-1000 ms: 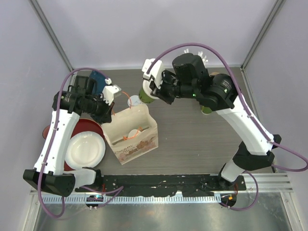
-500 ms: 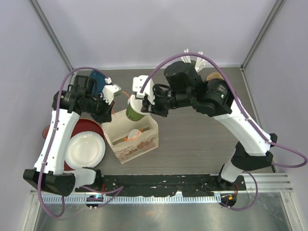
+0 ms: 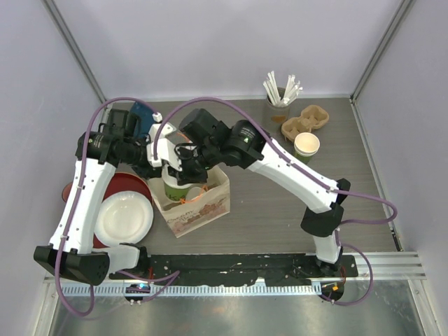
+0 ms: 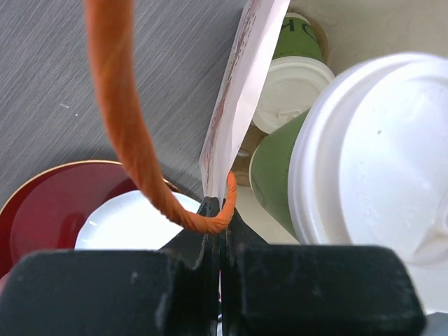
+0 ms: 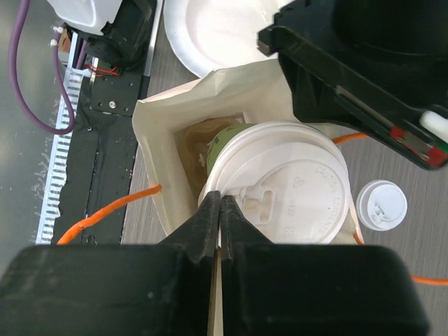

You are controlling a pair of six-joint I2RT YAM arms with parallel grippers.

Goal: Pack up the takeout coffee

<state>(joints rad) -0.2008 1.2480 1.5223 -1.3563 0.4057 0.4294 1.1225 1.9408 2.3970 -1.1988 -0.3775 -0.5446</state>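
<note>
A paper bag [image 3: 199, 206] with orange handles stands open at left centre. My left gripper [image 3: 155, 164] is shut on its wall at a handle [image 4: 218, 210]. My right gripper [image 3: 176, 170] is shut on the lid rim [image 5: 220, 203] of a green coffee cup with a white lid [image 5: 283, 192], held upright and partly down in the bag's mouth [image 3: 175, 189]. The left wrist view shows this cup [image 4: 378, 154] and a second lidded green cup [image 4: 290, 91] deeper in the bag. Another white lid [image 5: 381, 205] shows on the table beside the bag.
A red plate [image 3: 136, 183] and a white plate [image 3: 124, 218] lie left of the bag. A cup of straws [image 3: 281, 94], a cardboard cup carrier [image 3: 306, 120] and an open paper cup [image 3: 306, 145] stand at the back right. A blue object [image 3: 145, 114] sits behind the left arm.
My right arm has swung left and down with the green cup, from behind the bag into its mouth. The left gripper has stayed on the bag.
</note>
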